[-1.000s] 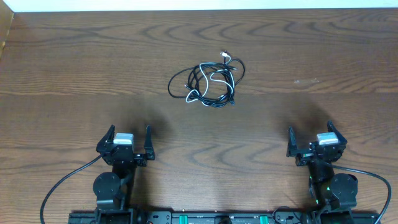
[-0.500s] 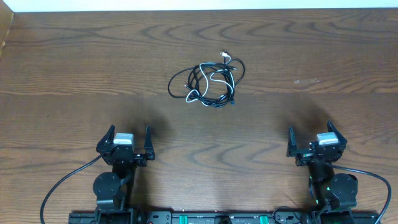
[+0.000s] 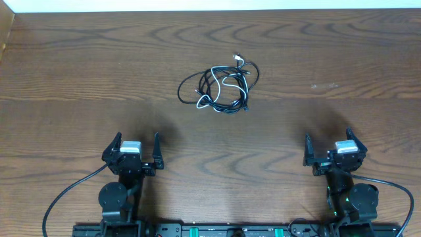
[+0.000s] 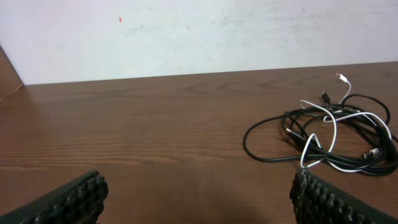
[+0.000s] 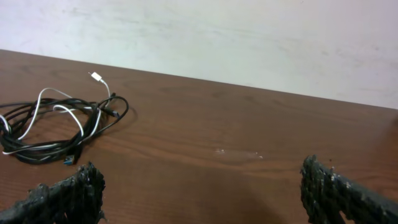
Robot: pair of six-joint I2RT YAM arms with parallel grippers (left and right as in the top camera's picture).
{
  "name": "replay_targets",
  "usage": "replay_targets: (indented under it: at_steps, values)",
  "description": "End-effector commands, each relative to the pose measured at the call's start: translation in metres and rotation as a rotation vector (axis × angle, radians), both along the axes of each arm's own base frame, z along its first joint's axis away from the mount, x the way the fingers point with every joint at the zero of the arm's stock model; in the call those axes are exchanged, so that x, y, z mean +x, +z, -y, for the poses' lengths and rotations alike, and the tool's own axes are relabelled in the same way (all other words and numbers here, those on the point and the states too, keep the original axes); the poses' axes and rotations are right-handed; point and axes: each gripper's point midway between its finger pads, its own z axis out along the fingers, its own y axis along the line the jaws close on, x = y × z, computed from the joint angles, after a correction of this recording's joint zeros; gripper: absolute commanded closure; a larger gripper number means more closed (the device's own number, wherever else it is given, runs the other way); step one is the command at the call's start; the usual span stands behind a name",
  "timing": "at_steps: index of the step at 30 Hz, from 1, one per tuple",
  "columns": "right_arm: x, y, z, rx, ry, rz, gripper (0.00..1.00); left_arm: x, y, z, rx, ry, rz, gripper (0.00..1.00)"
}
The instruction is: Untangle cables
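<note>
1. The cables (image 3: 220,89) are lying in one loose tangle on the far half of the wooden table (image 3: 79,66), roughly midway between its left and right sides and well apart from both grippers
2. The black cables (image 3: 187,83) are making up most of the bundle, looping over one another in wide, flat coils; where one ends and the other begins I cannot tell
3. The white cable (image 3: 205,101) is threading through the black loops, and its small white plug (image 3: 237,62) is poking out at the far right of the tangle, pointing toward the wall
4. In the left wrist view the cables (image 4: 323,134) are sitting ahead and to the right, with the white cable (image 4: 334,127) arching over the black coils
5. In the right wrist view the cables (image 5: 56,127) are sitting ahead and to the left, the white plug (image 5: 96,76) lying just beyond them
6. The left gripper (image 3: 137,139) is hanging near the table's near edge, its fingers (image 4: 71,198) spread wide apart and holding nothing
7. The right gripper (image 3: 328,138) is hanging at the opposite side, level with the left one, its fingers (image 5: 65,198) likewise splayed wide with nothing between them
8. Thick black cords (image 3: 66,194) are trailing from the grippers back to the near edge
9. A pale wall (image 4: 186,37) is running along the far edge of the table
</note>
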Motion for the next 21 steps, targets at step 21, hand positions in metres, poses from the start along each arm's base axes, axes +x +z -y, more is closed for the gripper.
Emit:
replay_targets:
  at_steps: [21]
  values:
    - [0.0,-0.002,0.003,-0.012,-0.013,-0.005,0.01,0.058,0.091,0.02,-0.103,-0.099,-0.292,0.04]
